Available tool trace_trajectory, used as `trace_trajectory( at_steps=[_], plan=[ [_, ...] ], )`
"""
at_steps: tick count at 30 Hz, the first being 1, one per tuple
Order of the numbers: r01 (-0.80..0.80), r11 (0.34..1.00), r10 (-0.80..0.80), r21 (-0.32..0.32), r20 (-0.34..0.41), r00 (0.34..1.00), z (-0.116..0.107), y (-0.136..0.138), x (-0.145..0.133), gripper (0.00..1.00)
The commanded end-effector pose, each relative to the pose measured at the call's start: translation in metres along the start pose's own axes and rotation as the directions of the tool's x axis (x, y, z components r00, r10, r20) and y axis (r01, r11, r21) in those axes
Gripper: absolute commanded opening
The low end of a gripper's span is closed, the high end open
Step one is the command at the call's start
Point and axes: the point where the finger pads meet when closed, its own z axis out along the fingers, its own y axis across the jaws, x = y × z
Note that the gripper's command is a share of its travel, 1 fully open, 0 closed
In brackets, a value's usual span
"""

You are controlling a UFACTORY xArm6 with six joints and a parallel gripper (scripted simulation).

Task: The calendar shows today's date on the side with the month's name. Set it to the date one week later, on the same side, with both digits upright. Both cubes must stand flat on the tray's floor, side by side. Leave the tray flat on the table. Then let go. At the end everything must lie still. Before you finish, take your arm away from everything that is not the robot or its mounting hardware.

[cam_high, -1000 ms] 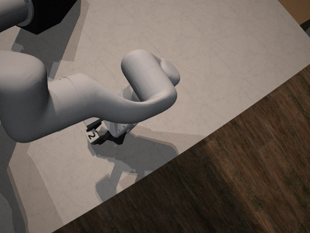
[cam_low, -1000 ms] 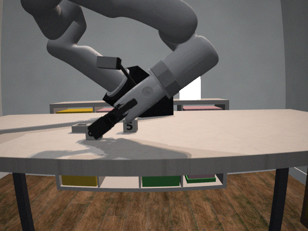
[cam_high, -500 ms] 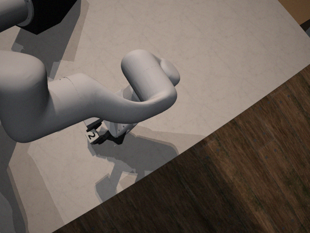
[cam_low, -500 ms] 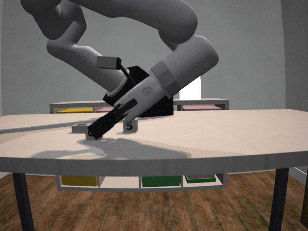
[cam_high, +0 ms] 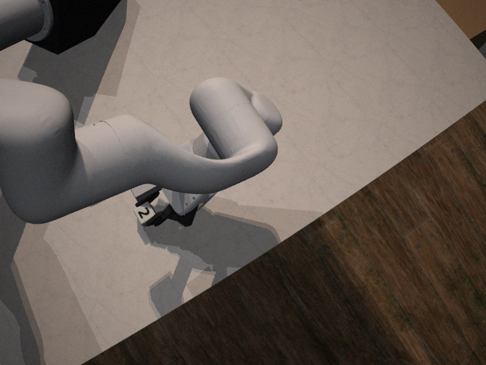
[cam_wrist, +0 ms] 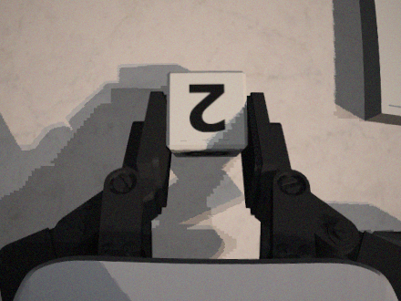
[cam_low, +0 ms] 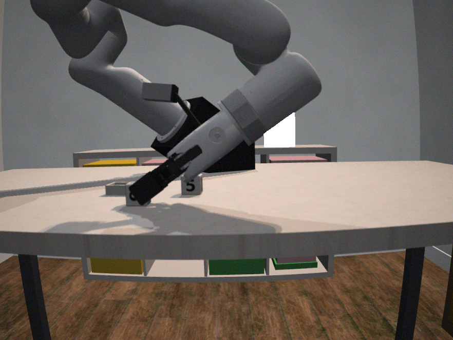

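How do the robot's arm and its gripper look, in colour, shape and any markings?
The arm is matte light grey, made of thick rounded links with smooth bends and a faceted collar near the wrist. A small grey box on a dark stalk sits beside the wrist. The gripper is black, with two angular fingers on round pivot joints, under a pale grey housing. No cables or lettering show.
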Motion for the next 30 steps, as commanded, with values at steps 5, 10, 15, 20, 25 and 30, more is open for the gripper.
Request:
trace_trajectory(
  at_steps=[5,10,15,20,25,30],
  plan=[
    [-0.002,1.000,0.002,0.001,0.002,1.000,-0.001,-0.001,0.001,0.29],
    [-0.002,1.000,0.002,0.001,0.002,1.000,-0.003,-0.001,0.004,0.29],
    [-0.002,1.000,0.002,0.001,0.002,1.000,-0.011,-0.001,0.016,0.29],
    [-0.002,1.000,0.002,0.001,0.002,1.000,-0.023,-0.001,0.033,0.29],
    [-0.002,1.000,0.002,0.001,0.002,1.000,-0.030,-0.001,0.043,0.29],
    [-0.002,1.000,0.002,0.001,0.002,1.000,-0.039,-0.001,0.055,0.29]
  ],
)
